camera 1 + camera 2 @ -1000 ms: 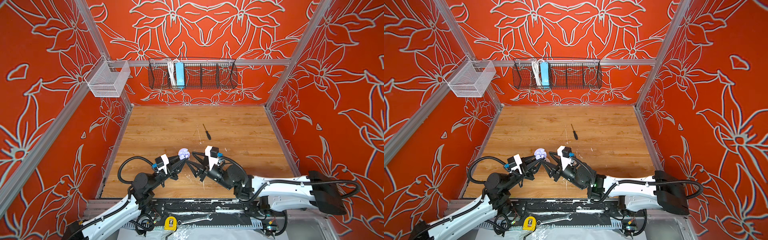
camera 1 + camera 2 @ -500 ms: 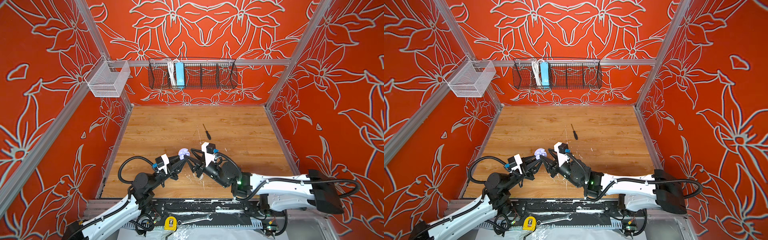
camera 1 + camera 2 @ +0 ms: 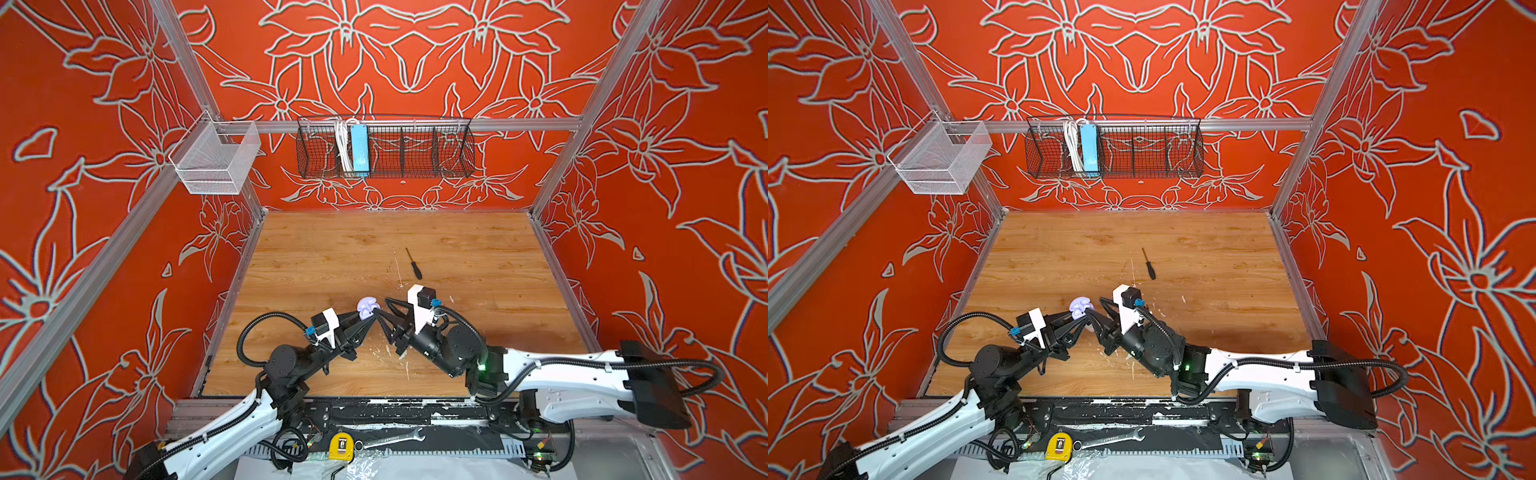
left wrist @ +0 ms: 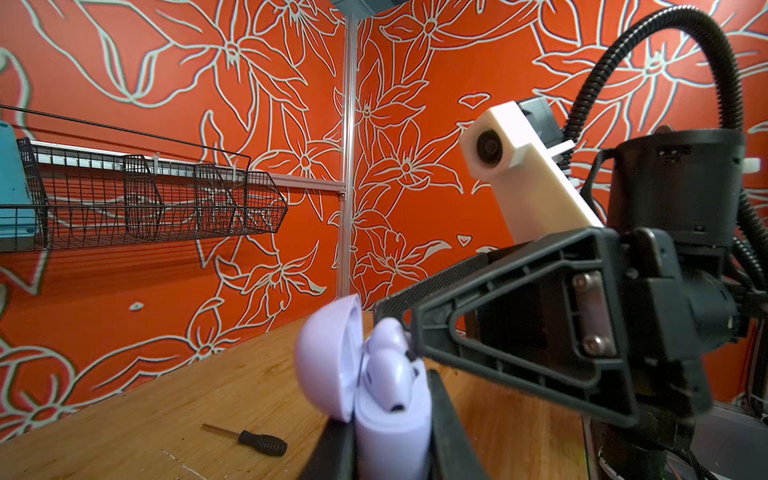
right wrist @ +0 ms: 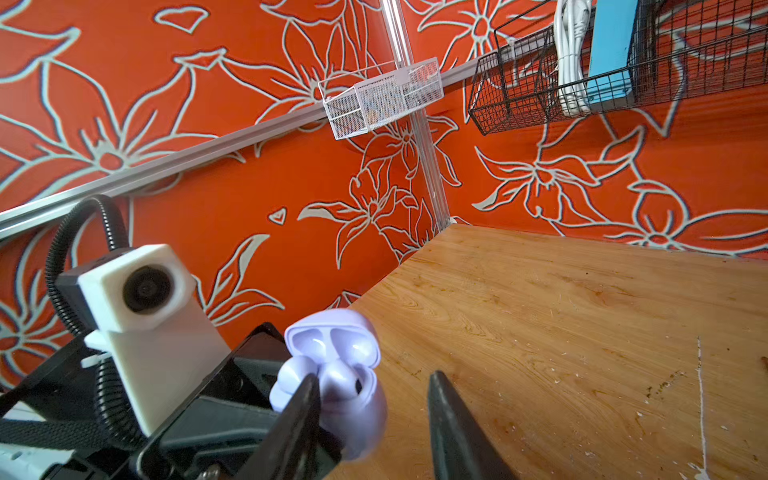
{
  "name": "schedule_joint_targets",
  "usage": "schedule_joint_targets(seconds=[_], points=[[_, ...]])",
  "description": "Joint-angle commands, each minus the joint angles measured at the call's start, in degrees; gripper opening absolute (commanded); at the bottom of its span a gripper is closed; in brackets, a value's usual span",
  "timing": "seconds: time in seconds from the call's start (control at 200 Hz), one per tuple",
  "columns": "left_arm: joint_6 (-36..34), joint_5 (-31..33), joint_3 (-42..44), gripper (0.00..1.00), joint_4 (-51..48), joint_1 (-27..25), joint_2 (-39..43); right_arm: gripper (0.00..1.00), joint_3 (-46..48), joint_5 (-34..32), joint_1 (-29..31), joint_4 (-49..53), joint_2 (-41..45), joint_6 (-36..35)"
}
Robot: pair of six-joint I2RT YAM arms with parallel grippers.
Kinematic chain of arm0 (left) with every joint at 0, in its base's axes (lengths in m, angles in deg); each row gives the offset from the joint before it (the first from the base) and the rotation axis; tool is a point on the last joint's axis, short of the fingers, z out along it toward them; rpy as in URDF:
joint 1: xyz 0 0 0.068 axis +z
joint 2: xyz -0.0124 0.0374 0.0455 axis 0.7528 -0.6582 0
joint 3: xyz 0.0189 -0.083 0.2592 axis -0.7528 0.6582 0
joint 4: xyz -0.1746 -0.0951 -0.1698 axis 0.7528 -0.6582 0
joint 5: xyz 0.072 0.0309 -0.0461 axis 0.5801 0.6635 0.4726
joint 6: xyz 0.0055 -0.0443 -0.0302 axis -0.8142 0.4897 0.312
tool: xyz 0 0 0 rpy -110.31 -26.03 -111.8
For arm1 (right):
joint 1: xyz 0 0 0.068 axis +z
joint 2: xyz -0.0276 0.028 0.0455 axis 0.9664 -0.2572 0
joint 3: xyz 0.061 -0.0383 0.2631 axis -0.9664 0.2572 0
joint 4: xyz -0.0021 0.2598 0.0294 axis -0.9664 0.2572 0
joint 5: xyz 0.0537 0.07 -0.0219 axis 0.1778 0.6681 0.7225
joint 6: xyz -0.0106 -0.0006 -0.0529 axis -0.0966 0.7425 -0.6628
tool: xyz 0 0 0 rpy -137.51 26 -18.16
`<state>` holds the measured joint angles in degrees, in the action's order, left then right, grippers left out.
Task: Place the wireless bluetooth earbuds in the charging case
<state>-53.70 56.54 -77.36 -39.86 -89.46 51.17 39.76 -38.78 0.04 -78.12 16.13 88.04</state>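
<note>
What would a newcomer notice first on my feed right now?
The open lavender charging case, clamped upright in the left claw at the near middle of the wooden table, with two lavender earbuds sitting in it. The right claw reaches in from the opposite side, jaws apart. Beyond them a black screwdriver lies alone.

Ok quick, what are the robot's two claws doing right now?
Left gripper: shut on the lavender charging case.
Right gripper: open, jaws apart at the case, gripping nothing.
</note>
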Motion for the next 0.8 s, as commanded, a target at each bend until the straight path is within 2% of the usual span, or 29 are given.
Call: schedule_joint_targets(seconds=[0.0, 0.3, 0.35, 0.53, 0.621, 0.696, 0.796], points=[[-0.56, -0.56, -1.25, 0.00, 2.83, -0.34, 0.53, 0.44, 0.86, -0.96, -0.07, 0.19, 1.03, -0.02], [-1.40, -0.71, -1.74, 0.00, 1.67, -0.34, 0.13, 0.44, 0.95, -0.27, -0.07, 3.51, 4.87, -0.06], [-2.52, -1.32, -2.62, 0.00, 0.10, -0.34, -0.58, 0.44, 0.19, -0.55, -0.07, 8.01, 7.02, 0.44], [-7.07, -4.12, -4.18, 0.00, -2.52, -0.36, -3.95, 0.45, -4.83, -9.27, -0.80, 31.67, 17.47, 6.29], [-8.90, -5.56, -4.66, 0.00, -2.72, -0.34, -5.87, 0.45, -6.64, -8.07, -2.59, 37.35, 22.28, 6.24], [-10.96, -7.44, -5.88, 0.00, -4.78, -0.34, -7.39, 0.45, -7.76, -6.38, -5.57, 41.16, 24.97, 9.05], [-13.10, -9.50, -7.16, 0.00, -6.61, -0.34, -9.88, 0.46, -9.43, -1.19, -11.86, 43.80, 24.23, 8.50]])
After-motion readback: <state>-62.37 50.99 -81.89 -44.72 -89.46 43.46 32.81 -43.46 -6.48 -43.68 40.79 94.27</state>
